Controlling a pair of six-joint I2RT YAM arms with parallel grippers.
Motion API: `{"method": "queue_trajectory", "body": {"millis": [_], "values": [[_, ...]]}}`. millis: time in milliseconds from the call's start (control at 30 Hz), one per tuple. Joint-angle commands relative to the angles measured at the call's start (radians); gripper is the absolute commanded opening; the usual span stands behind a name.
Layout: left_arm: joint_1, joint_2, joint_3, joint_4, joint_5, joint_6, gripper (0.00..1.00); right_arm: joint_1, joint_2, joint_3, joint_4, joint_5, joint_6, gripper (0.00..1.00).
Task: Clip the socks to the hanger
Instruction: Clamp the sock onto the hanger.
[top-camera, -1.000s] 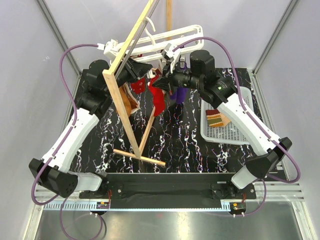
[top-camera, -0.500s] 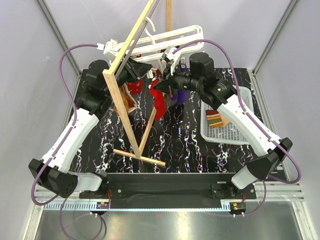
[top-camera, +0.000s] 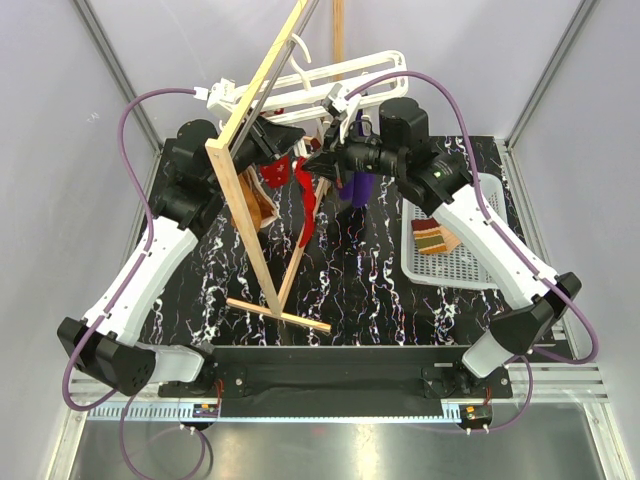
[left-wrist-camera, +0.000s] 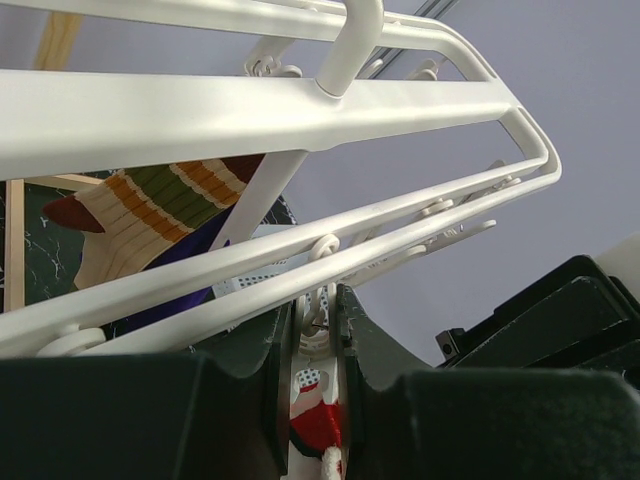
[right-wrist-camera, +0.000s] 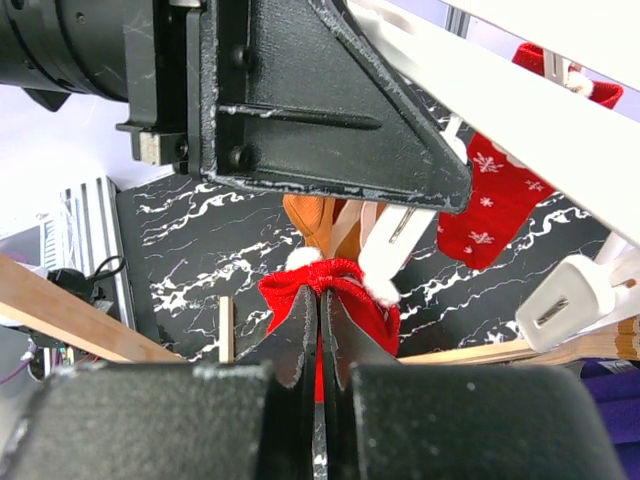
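Note:
The white hanger hangs from the wooden stand; its bars fill the left wrist view. My left gripper is shut on a white peg under a hanger bar. My right gripper is shut on the cuff of a plain red sock, held just below that peg; the sock dangles and shows between the left fingers. A striped sock hangs on the hanger. A second red sock with white flecks hangs nearby.
The tall wooden A-frame stand crosses in front of the left arm. A white perforated basket at the right holds a striped sock. A purple item hangs under the right wrist. Free white pegs dangle close by.
My right gripper has carried the red sock's cuff up and left, closer to the peg in my left gripper. The sock now hangs narrower. The left arm has barely moved.

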Motion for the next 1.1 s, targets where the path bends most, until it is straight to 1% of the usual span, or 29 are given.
{"method": "queue_trajectory", "body": {"millis": [0, 167, 300, 533, 667, 1067], "values": [[-0.005, -0.007, -0.013, -0.001, 0.068, -0.003, 0.00, -0.005, 0.013, 0.052, 0.044, 0.005, 0.005, 0.00], [-0.005, -0.012, -0.013, -0.001, 0.066, -0.003, 0.00, -0.004, 0.029, 0.077, -0.009, 0.063, -0.021, 0.00], [-0.005, -0.014, -0.011, -0.001, 0.062, -0.003, 0.00, -0.004, 0.013, 0.054, -0.022, 0.106, -0.023, 0.00], [-0.005, -0.007, -0.011, 0.002, 0.076, -0.009, 0.00, -0.004, -0.030, -0.006, 0.017, 0.103, -0.006, 0.00], [-0.005, -0.007, -0.013, 0.000, 0.073, -0.007, 0.00, -0.004, -0.028, 0.011, 0.019, 0.095, -0.004, 0.00], [-0.005, -0.003, -0.013, 0.002, 0.077, -0.010, 0.00, -0.004, -0.047, -0.004, 0.106, 0.042, 0.035, 0.00]]}}
